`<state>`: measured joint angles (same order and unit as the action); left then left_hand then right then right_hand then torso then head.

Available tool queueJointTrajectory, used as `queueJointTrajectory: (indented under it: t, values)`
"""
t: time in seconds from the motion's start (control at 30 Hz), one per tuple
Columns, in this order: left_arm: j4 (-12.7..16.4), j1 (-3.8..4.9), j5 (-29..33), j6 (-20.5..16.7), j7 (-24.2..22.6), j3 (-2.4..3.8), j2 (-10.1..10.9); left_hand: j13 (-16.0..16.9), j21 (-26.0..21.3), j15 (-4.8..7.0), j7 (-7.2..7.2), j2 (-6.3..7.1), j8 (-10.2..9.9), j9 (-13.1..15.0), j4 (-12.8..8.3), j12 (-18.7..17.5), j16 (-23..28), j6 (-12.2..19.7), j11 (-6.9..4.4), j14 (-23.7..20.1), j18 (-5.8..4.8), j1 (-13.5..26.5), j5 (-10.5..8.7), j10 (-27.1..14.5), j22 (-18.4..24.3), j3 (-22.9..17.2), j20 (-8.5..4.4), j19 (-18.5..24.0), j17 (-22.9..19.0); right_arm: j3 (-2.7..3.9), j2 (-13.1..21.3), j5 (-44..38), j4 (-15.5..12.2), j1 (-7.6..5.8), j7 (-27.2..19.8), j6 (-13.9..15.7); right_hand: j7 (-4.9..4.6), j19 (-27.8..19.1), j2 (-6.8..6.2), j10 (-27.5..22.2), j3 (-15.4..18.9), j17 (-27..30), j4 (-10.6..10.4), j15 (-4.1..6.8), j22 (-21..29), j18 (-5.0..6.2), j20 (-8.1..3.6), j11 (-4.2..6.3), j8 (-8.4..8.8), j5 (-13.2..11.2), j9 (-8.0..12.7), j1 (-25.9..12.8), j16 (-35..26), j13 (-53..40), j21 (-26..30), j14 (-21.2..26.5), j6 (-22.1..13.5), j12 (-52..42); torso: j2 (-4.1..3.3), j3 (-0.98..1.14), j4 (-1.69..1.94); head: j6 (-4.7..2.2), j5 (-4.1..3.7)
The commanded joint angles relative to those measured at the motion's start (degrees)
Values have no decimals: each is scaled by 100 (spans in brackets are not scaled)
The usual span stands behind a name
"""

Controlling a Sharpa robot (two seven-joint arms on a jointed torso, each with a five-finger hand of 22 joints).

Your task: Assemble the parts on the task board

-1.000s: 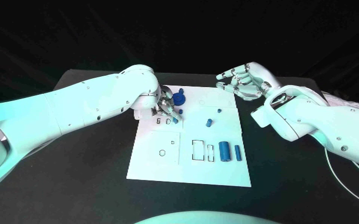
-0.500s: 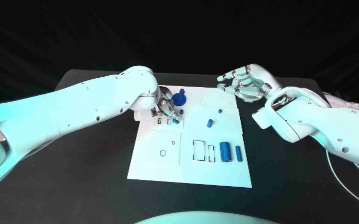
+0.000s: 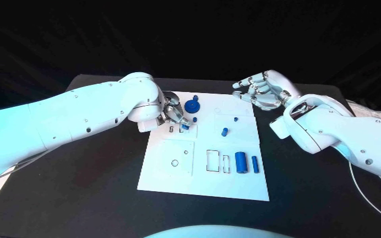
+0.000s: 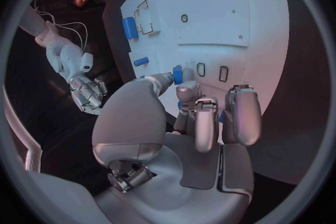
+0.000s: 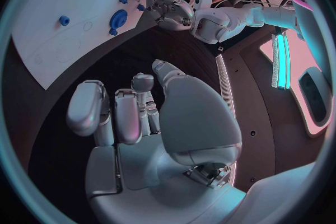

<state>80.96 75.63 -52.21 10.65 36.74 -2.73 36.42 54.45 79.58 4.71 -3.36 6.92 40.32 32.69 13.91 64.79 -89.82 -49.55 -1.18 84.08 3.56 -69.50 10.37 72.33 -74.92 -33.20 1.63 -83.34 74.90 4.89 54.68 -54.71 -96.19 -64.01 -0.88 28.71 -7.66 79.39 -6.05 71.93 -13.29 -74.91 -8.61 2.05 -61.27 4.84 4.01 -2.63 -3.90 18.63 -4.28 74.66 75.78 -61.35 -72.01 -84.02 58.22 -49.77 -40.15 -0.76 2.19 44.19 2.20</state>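
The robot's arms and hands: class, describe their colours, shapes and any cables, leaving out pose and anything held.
Both arms are smooth, glossy white shells with rounded, bulging segments. The left hand and right hand are silver metal, with broad rounded palm plates, thick blunt-tipped fingers and exposed mechanical linkages. A thin pale cable trails beside the right arm. No lettering or markings can be made out.

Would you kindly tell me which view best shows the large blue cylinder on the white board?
The head view: the large blue cylinder lies fully visible beside a slimmer one. The left wrist view shows it small and distorted; the right wrist view shows a similar cylinder at its rim.
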Motion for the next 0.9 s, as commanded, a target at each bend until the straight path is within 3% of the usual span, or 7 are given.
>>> queueJointTrajectory:
  t: [0.03,0.13,0.33,0.47,0.6,0.9]
  values:
    - [174,-60,-302,-698,-168,-6,100,19,48,-4,31,-17,21,14,-1041,28,-18,-4,-6,592,-44,53,22,59,-263,-1079,8,-57,1510,-1,12,-193,-4,14,-8,-24,-23,-22,16,-8,23,-239,3,-22,5,75,-3,-3,-36,28,0,29,-20,4,30,-303,36,20,2,8,7,17,-26]
    - [280,-130,-539,-924,-133,-9,168,55,68,3,39,3,30,24,-1070,53,-18,-22,-14,592,-50,79,24,92,-289,-1122,2,-71,1510,-2,22,-212,-7,18,-17,-9,-23,-22,16,-8,23,-239,3,-22,5,75,-3,-3,-36,28,0,29,-20,4,30,-303,36,20,7,10,16,18,-29]
    - [456,-276,-1091,-1249,-48,-12,256,79,68,11,47,20,38,35,-1098,69,-18,-39,-23,592,-50,114,26,119,-293,-1189,-6,-73,1510,-3,34,-234,-15,31,-34,8,-23,-29,14,-15,29,-230,-1,-22,26,79,-3,-3,-37,32,0,21,-31,14,44,-301,36,33,2,-9,8,25,-42]
    - [504,-315,-1310,-1279,-22,-13,280,80,68,11,47,20,38,35,-1099,69,-18,-39,-23,592,-50,115,26,120,-293,-1191,-6,-73,1510,-3,38,-278,-19,38,-37,11,-23,-29,14,-15,29,-230,-1,-22,26,79,-3,-3,-37,32,0,21,-31,14,44,-301,36,33,-3,-2,2,37,-32]
    - [526,-333,-1458,-1121,9,-13,295,86,68,14,49,27,39,39,-1110,73,-18,-43,-25,592,-49,127,25,127,-293,-1214,-9,-74,1510,-3,32,-442,-37,52,-35,7,-23,-27,13,-17,33,-230,-3,-22,22,78,-3,-3,-38,35,0,17,-31,17,43,-301,37,36,-3,-5,-9,40,-31]
    - [491,-340,-1594,-567,70,-14,268,77,59,15,50,29,39,40,-1116,65,-18,-43,-25,592,-47,133,25,124,-282,-1227,-10,-68,1510,-3,22,-511,-44,67,-30,-8,-23,-27,13,-17,33,-230,-3,-22,22,78,-3,-3,-38,35,0,17,-31,17,43,-301,37,36,1,1,3,65,-30]
